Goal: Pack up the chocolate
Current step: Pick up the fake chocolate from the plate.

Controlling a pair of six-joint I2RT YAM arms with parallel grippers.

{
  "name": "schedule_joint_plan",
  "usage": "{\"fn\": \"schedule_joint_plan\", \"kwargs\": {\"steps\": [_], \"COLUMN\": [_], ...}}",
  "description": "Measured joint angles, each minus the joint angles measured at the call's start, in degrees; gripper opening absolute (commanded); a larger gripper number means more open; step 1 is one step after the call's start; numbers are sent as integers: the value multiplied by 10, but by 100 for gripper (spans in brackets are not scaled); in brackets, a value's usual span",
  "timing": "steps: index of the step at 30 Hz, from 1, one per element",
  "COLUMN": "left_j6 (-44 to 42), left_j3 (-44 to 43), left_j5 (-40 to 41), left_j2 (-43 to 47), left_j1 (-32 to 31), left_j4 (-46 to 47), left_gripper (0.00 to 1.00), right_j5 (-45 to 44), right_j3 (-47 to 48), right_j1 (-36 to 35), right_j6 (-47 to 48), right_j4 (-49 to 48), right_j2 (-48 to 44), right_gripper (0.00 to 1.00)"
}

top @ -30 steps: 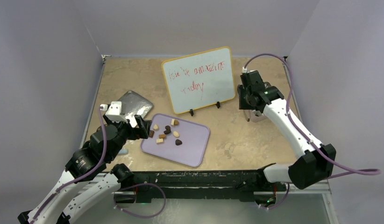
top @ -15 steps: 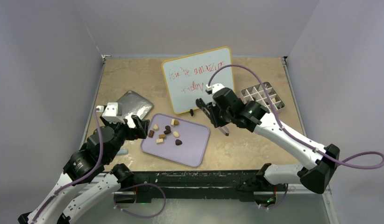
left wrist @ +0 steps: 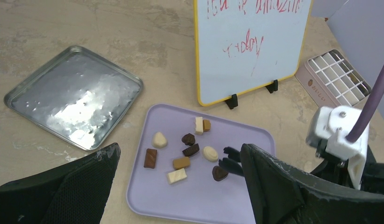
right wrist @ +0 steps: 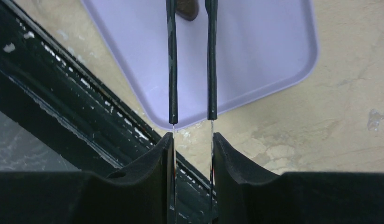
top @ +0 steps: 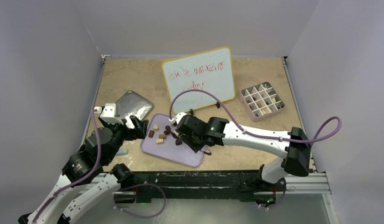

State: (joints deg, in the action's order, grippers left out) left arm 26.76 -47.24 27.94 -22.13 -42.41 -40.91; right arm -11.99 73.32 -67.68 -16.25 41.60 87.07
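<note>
Left gripper stayed at the lavender tray's left edge, jaws wide apart, empty. The chocolate lay loose on the tray, and the right gripper had swung there from beside the whiteboard, thin fingers narrowly apart astride a dark heart-shaped piece, contact not discernible. A few more pieces sat in the pink gridded box, far right.

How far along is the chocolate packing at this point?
Done: a few chocolates sit in the gridded box, and most cells look empty. In hand: the right tool, jaws apart, straddles a dark piece on the lavender tray, with no grip visible. To do: about ten pieces lie loose on the tray, and the left tool hovers open at its edge.
</note>
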Motion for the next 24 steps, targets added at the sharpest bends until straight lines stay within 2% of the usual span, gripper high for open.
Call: {"fn": "schedule_joint_plan", "kwargs": {"steps": [9, 24], "left_j6": [0, 0], "left_j3": [0, 0], "left_j5": [0, 0], "left_j2": [7, 5], "left_j1": [0, 0], "left_j4": [0, 0], "left_gripper": [99, 99], "right_j5": [-7, -21], "right_j3": [14, 30], "right_j1": [-40, -47], "right_j6": [10, 35], "right_j4": [24, 39], "right_j2": [42, 69], "right_gripper": [40, 41]}}
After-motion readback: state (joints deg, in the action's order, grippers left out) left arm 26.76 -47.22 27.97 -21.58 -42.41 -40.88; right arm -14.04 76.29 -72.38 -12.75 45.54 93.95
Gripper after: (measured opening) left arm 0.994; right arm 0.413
